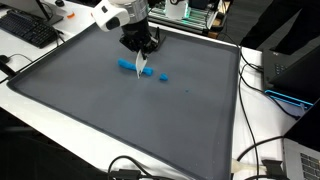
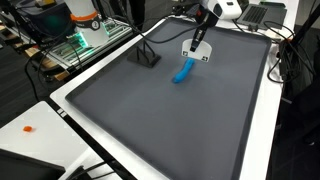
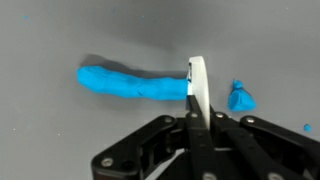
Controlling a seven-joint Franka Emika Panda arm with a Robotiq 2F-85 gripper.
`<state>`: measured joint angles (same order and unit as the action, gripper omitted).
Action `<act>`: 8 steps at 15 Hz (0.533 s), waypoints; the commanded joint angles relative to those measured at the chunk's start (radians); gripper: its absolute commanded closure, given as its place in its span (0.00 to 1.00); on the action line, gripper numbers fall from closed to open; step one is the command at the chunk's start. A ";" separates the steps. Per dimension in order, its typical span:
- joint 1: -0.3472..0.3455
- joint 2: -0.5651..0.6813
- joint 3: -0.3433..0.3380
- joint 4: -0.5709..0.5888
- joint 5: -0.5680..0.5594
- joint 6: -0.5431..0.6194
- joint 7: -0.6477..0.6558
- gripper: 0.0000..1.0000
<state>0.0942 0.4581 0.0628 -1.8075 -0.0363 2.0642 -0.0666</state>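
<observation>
Black gripper clamped on thin white plastic blade at the end of soft blue clay roll: best hold blade upright, press straight down, avoid small blue clay lump.

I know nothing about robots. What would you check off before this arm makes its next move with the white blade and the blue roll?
1. The gripper is shut firmly on the white blade: ok.
2. Blade sits at the end of the blue roll, not beside it: ok.
3. Blade tip has reached the grey mat: cannot tell.
4. The cut-off blue piece lies apart from the blade: ok.
5. Roll lies well inside the mat's edges: ok.
</observation>
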 commanded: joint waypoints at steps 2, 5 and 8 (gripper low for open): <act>-0.006 0.014 -0.002 -0.015 -0.025 0.015 -0.017 0.99; -0.007 0.021 -0.004 -0.020 -0.035 0.022 -0.013 0.99; -0.008 0.029 -0.004 -0.025 -0.030 0.032 -0.010 0.99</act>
<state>0.0922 0.4830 0.0588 -1.8126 -0.0546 2.0695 -0.0670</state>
